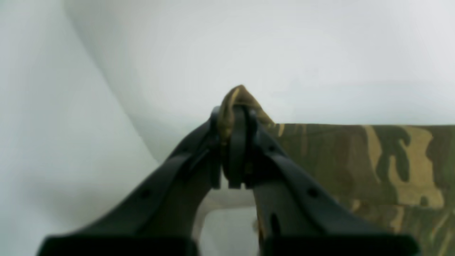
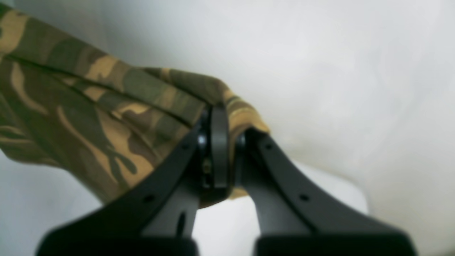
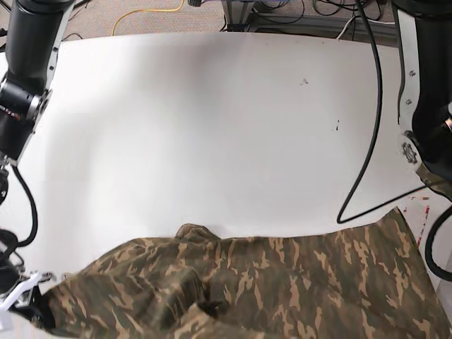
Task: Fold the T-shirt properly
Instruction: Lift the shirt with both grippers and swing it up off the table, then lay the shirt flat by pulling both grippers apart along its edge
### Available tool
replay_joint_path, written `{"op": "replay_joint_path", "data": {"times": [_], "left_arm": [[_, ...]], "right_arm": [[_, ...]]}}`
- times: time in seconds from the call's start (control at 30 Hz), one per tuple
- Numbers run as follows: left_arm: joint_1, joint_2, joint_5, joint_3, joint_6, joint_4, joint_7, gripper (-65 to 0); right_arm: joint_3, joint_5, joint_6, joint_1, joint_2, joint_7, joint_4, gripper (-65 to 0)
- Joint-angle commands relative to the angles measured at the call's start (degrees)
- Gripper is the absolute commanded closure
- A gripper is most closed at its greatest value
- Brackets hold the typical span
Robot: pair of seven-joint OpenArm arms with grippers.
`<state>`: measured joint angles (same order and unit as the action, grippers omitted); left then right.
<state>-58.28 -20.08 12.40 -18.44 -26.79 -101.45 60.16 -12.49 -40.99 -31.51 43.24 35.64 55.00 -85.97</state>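
The camouflage T-shirt (image 3: 268, 282) is held up between my grippers, well above the white table (image 3: 212, 127), spread from left to right. In the left wrist view my left gripper (image 1: 236, 117) is shut on a bunched corner of the T-shirt (image 1: 373, 160), whose cloth stretches away to the right. In the right wrist view my right gripper (image 2: 224, 121) is shut on a folded edge of the T-shirt (image 2: 89, 117), which hangs off to the left. Only the right gripper's fingers show in the base view.
The left arm's column (image 3: 431, 85) stands at the table's right edge with a black cable (image 3: 367, 141) hanging across the table. The right arm's column (image 3: 28, 56) stands at the left edge. Cables lie on the floor beyond the far edge.
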Motion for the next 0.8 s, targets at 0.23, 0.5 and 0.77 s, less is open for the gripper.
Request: {"op": "replay_joint_path", "data": {"times": [0.23,0.5,0.77], "left_arm": [[19.38,1.66,-0.84,-5.08,-2.09,-8.92,-0.07,0.0],[36.96,3.77,-0.76,-10.62,-6.05,-11.30,-0.07,0.0],[49.80,5.79,-0.84,-15.10,-10.36,-12.09,-0.07,0.0]], "right_arm": [[-9.88,-0.19,0.34,-20.61,-5.18,1.57,-12.79,0.0],[-13.75,0.16,0.34,-37.40,-12.03,1.57,-20.71,0.0],[-17.62,0.16,0.34,-49.44,-19.07,1.74,-23.96,0.0]]}}
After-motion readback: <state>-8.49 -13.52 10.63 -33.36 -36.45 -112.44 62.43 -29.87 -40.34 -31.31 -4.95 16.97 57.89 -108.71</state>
